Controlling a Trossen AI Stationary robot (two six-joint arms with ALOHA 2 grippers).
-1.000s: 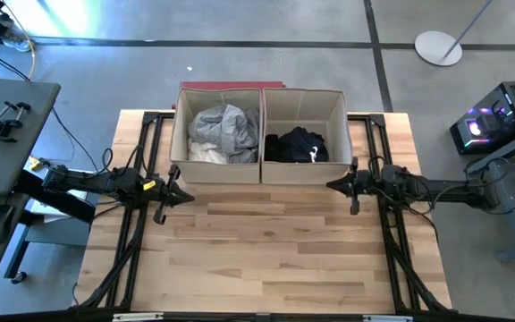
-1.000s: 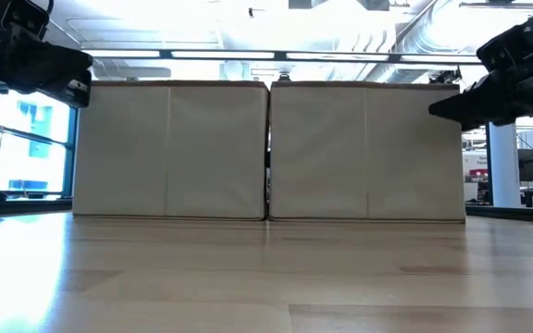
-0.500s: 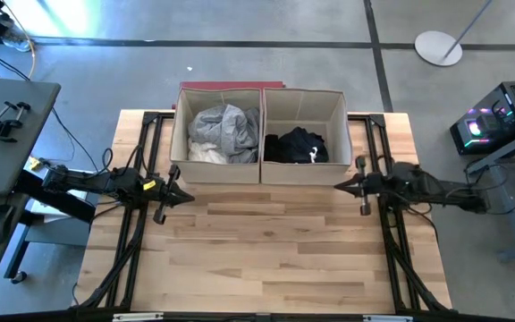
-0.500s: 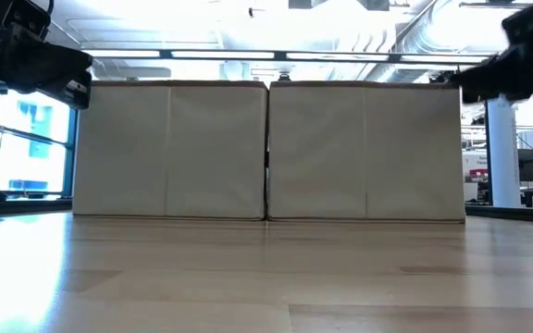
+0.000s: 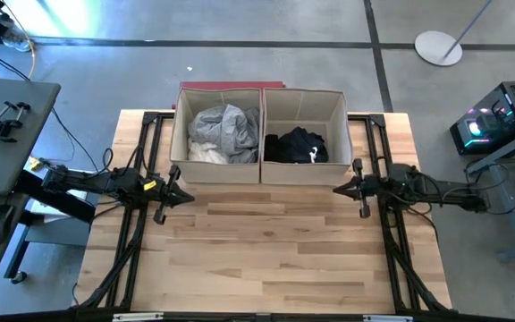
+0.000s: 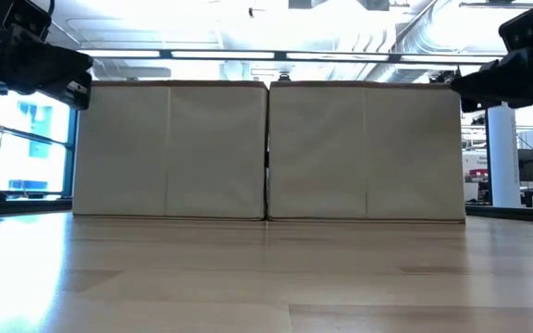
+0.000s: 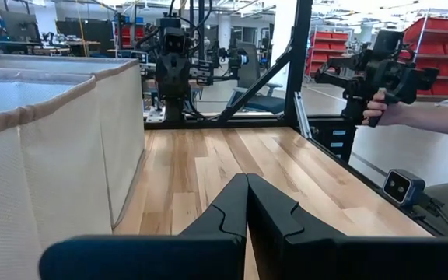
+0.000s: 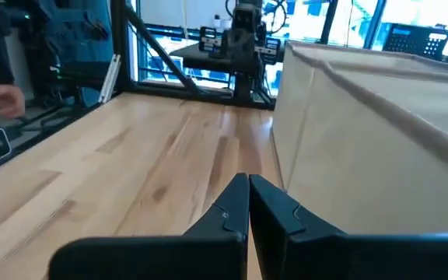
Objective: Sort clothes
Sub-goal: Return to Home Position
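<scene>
One wooden counter carries two beige fabric boxes, touching side by side. Just beside the left tool, the left box holds light grey and white clothes. Just beside the right tool, the right box holds black clothes. A dark red mat lies behind the left box. Both tools are closed on nothing, fingers pressed together, near the boxes' outer front corners. Beyond the counter a person's hand grips a dark device. Since a second ago the right tool has drawn outward and risen; the left tool has not moved.
</scene>
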